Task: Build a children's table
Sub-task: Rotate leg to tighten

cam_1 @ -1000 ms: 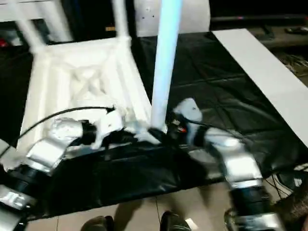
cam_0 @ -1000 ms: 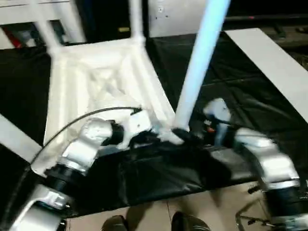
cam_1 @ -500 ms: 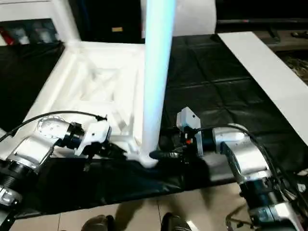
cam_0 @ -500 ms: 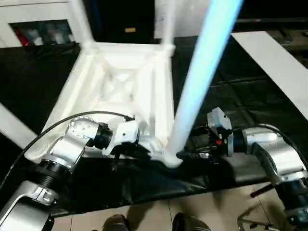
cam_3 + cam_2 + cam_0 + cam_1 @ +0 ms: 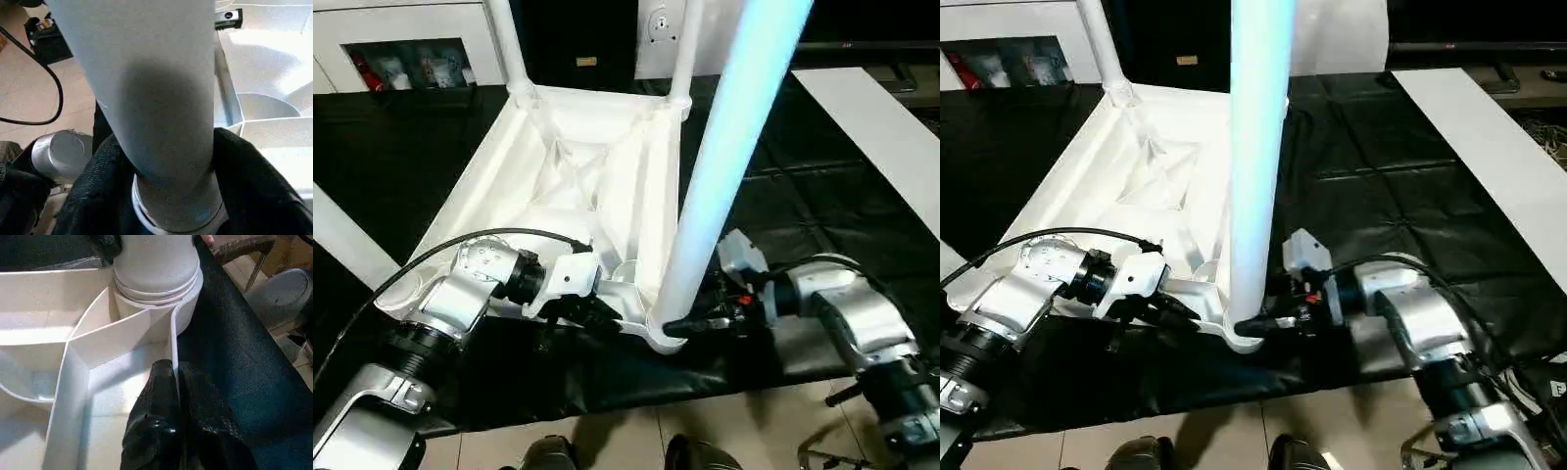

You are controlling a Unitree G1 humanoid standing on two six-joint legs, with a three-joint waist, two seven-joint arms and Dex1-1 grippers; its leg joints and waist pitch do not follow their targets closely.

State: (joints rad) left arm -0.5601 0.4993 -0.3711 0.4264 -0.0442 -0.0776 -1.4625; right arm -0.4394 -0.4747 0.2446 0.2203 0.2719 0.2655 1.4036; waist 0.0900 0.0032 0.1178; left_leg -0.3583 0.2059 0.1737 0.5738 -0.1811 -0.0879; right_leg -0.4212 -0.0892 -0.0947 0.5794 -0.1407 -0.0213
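White plastic tabletop (image 5: 578,186) lies upside down on the black sheet (image 5: 822,206), ribs up, its long side running from near to far. From my head views, one leg (image 5: 729,147) stands upright in the near right corner socket (image 5: 658,331); its long axis goes up and a little to the right, and the top is cut off. Two more legs (image 5: 506,44) stand at the far corners, also cut off. A flat white board (image 5: 876,127) lies at the far right, and a white cabinet (image 5: 406,44) stands at the far left. My left gripper (image 5: 597,315) is at the near rim, just left of the socket. My right gripper (image 5: 690,323) reaches the base of the leg from the right.

From my left wrist, my two fingers (image 5: 156,431) are pressed together on the thin near wall (image 5: 173,350) of the tabletop, close to the socket.

From my right wrist, the leg (image 5: 151,88) stands between my fingers (image 5: 249,181), which are one on each side of its base, gripping it. The leg sits in the socket.
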